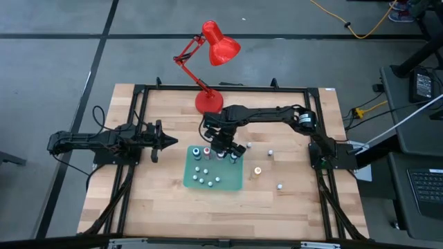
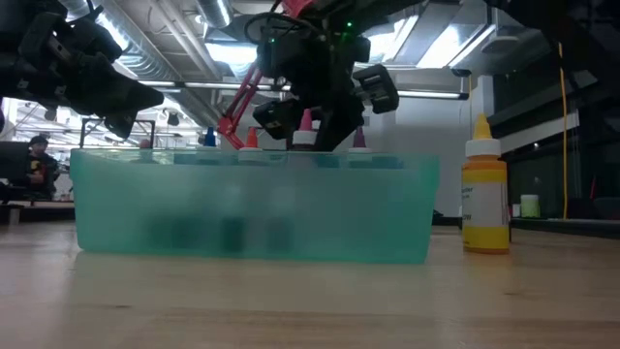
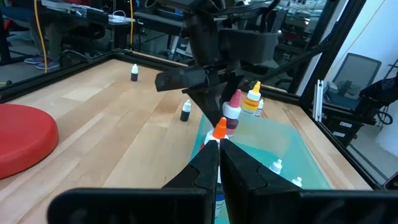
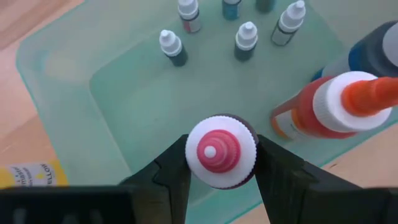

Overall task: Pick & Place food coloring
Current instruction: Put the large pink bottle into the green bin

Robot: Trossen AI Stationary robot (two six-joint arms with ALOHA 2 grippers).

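The food coloring is a set of small dropper bottles. Several white-capped ones [image 4: 245, 37] stand in the green tray [image 1: 235, 181], with a taller red bottle [image 4: 323, 112] and a blue one [image 4: 379, 50] at its far side. My right gripper [image 1: 223, 145] reaches over that far side and is shut on a dark purple bottle with a pink tip [image 4: 221, 151], also seen in the left wrist view [image 3: 232, 111]. My left gripper [image 1: 165, 141] hovers shut, left of the tray. My right gripper pinches the purple bottle between its two fingers [image 4: 277, 171], just below the white ribbed cap [image 4: 249, 152] at the bottle's top. The fingers come from above, pointing down. The bottle is upright over the tray; whether its base rests on the tray floor I cannot tell.
A yellow bottle [image 1: 257, 171] stands on the table right of the tray, large in the low view [image 2: 484, 194]. Small bottles [image 1: 279, 185] [image 1: 270, 152] stand farther right. The red lamp's base [image 1: 209, 102] sits behind the tray. A black frame [image 1: 138, 90] rims the table.
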